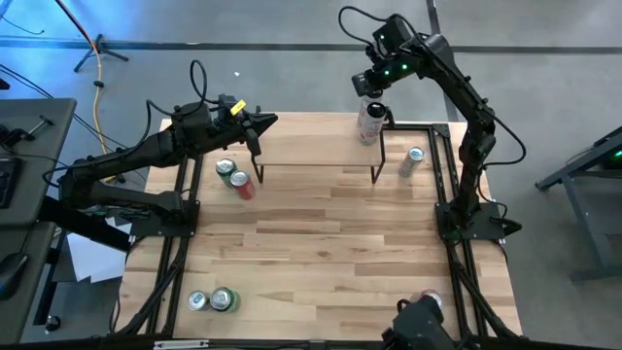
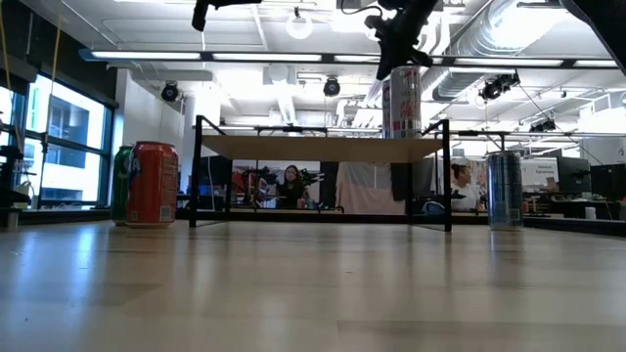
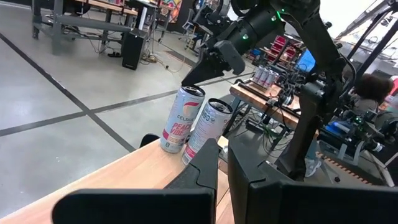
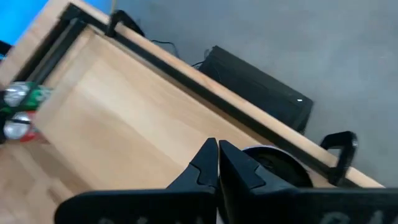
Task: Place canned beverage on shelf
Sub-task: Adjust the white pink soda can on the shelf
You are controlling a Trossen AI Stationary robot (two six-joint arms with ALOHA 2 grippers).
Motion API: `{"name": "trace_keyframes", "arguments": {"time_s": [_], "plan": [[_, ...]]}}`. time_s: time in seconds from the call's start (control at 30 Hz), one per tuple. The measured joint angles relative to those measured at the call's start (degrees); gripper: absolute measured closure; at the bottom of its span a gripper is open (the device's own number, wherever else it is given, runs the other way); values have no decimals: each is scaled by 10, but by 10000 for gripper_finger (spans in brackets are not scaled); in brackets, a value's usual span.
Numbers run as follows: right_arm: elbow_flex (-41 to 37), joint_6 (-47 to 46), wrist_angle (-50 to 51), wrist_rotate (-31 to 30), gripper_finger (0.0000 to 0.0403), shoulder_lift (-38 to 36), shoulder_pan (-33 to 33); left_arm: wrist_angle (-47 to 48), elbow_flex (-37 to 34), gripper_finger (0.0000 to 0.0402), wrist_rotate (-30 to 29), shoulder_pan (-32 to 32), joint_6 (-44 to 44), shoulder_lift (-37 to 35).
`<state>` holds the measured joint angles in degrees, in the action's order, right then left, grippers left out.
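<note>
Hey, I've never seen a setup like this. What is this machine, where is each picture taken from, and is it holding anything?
These are two robot arms working at a wooden table. One picture looks straight down from above and one looks level across the tabletop. The other two come from cameras on the arms' wrists.

The small raised board on black legs is the shelf. Two white cans stand at one end of it. The right end effector hovers just above them, shut and holding nothing. The left end effector waits at the shelf's other end.

On the table beside the shelf stand a red can and a green can on one side and a silver can on the other.
</note>
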<state>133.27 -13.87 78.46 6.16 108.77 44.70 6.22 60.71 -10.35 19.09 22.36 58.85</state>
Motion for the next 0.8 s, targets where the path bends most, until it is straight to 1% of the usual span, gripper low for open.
{"name": "trace_keyframes", "arguments": {"time_s": [0.07,0.3,0.8], "plan": [[0,0,5,-11,403,0,-3,0,0,401,0,0,1,0],[0,8,40,-21,403,0,-3,0,0,401,11,0,1,0],[0,22,64,-18,403,0,-10,0,0,401,11,0,1,0]]}}
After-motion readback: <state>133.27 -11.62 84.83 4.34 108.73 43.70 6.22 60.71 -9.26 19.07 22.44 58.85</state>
